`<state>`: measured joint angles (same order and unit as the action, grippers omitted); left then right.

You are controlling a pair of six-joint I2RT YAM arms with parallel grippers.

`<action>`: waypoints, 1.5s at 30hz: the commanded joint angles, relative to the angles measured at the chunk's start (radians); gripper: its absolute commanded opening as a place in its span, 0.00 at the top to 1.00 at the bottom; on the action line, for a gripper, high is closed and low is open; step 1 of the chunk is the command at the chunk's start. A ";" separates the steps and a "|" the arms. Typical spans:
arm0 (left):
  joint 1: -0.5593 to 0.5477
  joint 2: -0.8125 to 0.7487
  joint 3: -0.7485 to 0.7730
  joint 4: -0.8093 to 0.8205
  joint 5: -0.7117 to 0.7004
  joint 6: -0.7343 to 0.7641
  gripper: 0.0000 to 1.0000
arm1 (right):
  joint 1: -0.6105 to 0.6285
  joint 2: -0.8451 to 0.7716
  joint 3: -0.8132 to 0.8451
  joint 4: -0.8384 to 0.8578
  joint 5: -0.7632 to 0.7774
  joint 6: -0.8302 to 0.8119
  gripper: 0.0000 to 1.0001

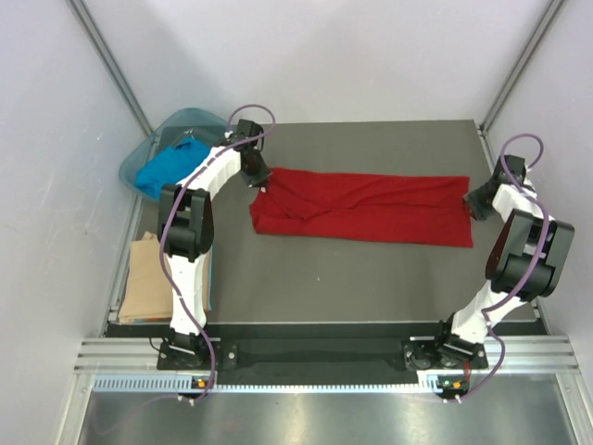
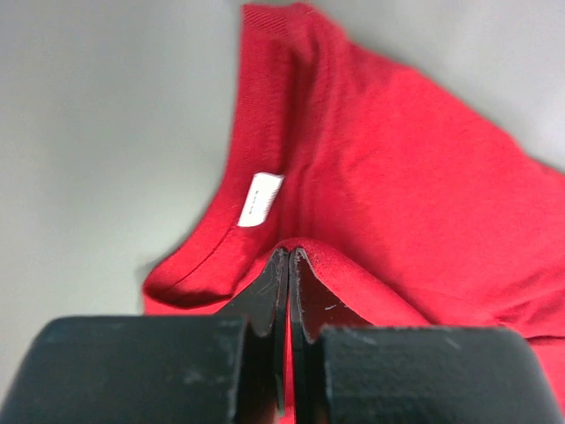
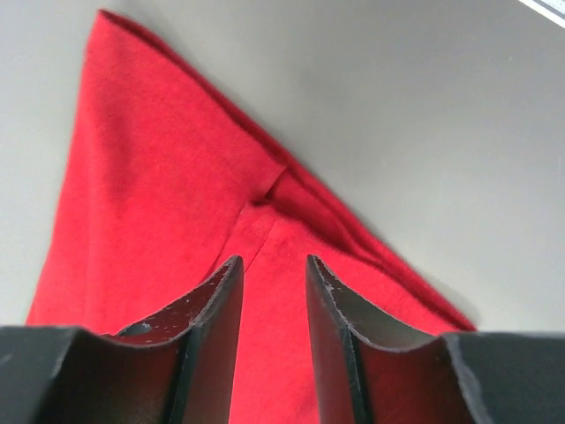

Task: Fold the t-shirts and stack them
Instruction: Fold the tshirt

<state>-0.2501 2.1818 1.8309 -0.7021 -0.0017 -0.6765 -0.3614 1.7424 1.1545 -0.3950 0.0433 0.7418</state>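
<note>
Subject: red t-shirt [image 1: 361, 209], deep red, plain, soft knit.

Location: it lies on the dark bench [image 1: 371, 278], just to the right of the teal basin [image 1: 190, 120], running away from it as one long band across the bench's width.

Condition: the cloth is folded in along its length, so the outline is a narrow strip. The end far from the basin is squared off. The end near the basin is bunched, with diagonal creases crossing it. The left wrist view shows the ribbed collar curving open and a small white neck label [image 2: 260, 200] inside it. The right wrist view shows a doubled edge running to a pointed corner, with a short seam pucker along that edge.

Left claw [image 2: 290, 256]: at the end of the shirt nearest the basin. Fingers are pressed together, with a raised ridge of red collar cloth pinched at their tips.

Right claw [image 3: 274, 265]: at the end farthest from the basin. Fingers stand a narrow gap apart, with red cloth lying under them and showing through the gap.

Other garments: the blue t-shirt [image 1: 167, 170] is heaped in the basin and spills over its near rim. The tan t-shirt [image 1: 146, 278] lies flat nearer than the basin, at the bench's left edge.
</note>
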 commanded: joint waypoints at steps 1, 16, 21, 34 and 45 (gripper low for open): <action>0.006 0.004 0.054 0.024 0.031 0.020 1.00 | 0.024 -0.093 0.028 -0.005 0.030 0.030 0.65; 0.006 0.018 0.080 0.032 0.058 0.038 1.00 | 0.029 -0.050 -0.044 0.077 0.040 -0.024 0.72; 0.006 0.009 0.077 0.035 0.068 0.029 1.00 | 0.021 -0.012 0.036 0.044 0.017 -0.117 0.71; 0.005 0.009 0.065 0.064 0.143 0.037 1.00 | -0.019 0.081 0.099 0.053 -0.118 -0.455 0.64; 0.005 0.024 0.070 0.082 0.169 0.038 1.00 | -0.030 0.135 0.113 0.059 -0.200 -0.529 0.69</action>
<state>-0.2501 2.2028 1.8702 -0.6716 0.1497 -0.6521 -0.3828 1.8606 1.2270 -0.3744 -0.1253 0.2531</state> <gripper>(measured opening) 0.011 0.312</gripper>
